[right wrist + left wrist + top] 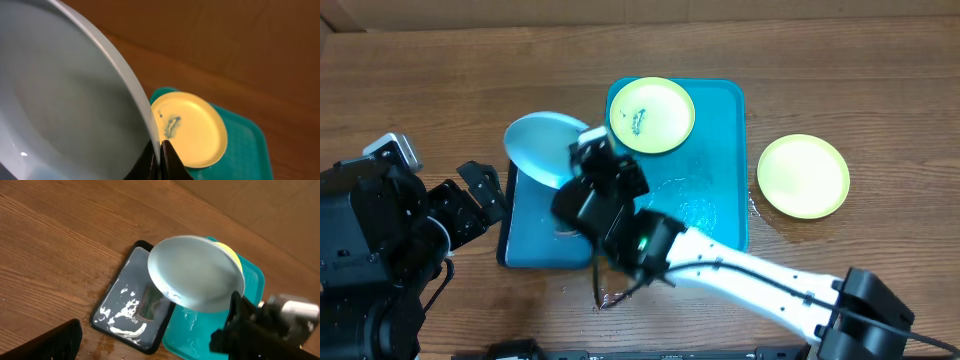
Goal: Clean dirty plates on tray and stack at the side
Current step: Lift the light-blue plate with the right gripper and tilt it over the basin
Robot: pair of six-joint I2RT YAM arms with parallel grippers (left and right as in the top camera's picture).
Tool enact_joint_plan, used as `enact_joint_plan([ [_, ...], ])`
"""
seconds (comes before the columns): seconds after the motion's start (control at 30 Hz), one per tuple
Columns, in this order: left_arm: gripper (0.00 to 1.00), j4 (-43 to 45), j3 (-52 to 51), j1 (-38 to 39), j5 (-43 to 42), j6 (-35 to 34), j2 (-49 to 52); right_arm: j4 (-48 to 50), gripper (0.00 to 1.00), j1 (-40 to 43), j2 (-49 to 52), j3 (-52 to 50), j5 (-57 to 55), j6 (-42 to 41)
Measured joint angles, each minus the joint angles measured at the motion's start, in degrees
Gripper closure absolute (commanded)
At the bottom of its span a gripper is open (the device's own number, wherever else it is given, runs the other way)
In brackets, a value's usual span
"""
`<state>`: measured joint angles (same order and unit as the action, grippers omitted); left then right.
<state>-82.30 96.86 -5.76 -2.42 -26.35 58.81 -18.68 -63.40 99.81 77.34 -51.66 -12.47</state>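
My right gripper point(585, 152) is shut on the rim of the light blue plate point(540, 148) and holds it tilted above the left edge of the turquoise tray point(725, 150). In the right wrist view the fingertips point(161, 150) pinch the plate's rim point(75, 90). A pale yellow-green plate point(652, 114) with a dark blue smudge lies on the tray's far left corner; it also shows in the right wrist view point(192, 130). A second yellow-green plate point(803, 176) lies on the table right of the tray. My left gripper point(470, 195) is open and empty at the left.
A smaller dark teal tray with a black rim point(525, 235) sits left of the turquoise tray, under the blue plate; white glare shows on it point(125, 320). Water spots mark the wood in front point(610, 298) and at the tray's right edge point(755, 205).
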Motion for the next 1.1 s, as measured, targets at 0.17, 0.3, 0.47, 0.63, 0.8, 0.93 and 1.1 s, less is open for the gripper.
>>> enact_joint_plan([
  [0.17, 0.00, -0.02, 0.00, 0.00, 0.02, 0.00, 0.09, 0.24, 0.96, -4.35, 0.00, 0.00, -8.20, 2.95],
  [0.3, 0.00, 0.02, 0.00, 0.00, 0.02, 0.00, 0.35, 0.26, 0.96, -4.94, 0.00, 0.00, -11.26, 4.07],
  [0.47, 0.00, 0.02, 0.00, 0.00, 0.00, 0.00, 0.37, 0.74, 0.96, -4.85, 0.00, 0.00, -14.49, 5.25],
  [0.63, 0.00, 0.02, 0.00, 0.00, 0.02, 0.00, 0.37, 3.21, 0.96, -4.85, 0.00, 0.00, -16.24, 8.28],
  [0.8, 0.00, 0.07, 0.00, 0.00, 0.02, 0.00, 0.37, 4.13, 0.96, -4.85, 0.00, 0.00, -16.76, 10.75],
  [0.93, 0.00, 0.09, 0.00, 0.00, 0.02, 0.00, 0.37, 4.28, 0.96, -4.85, 0.00, 0.00, -16.81, 11.45],
  [1.1, 0.00, 0.55, 0.00, 0.00, 0.02, 0.00, 0.37, 4.35, 0.96, -4.85, 0.00, 0.00, -16.85, 11.87],
])
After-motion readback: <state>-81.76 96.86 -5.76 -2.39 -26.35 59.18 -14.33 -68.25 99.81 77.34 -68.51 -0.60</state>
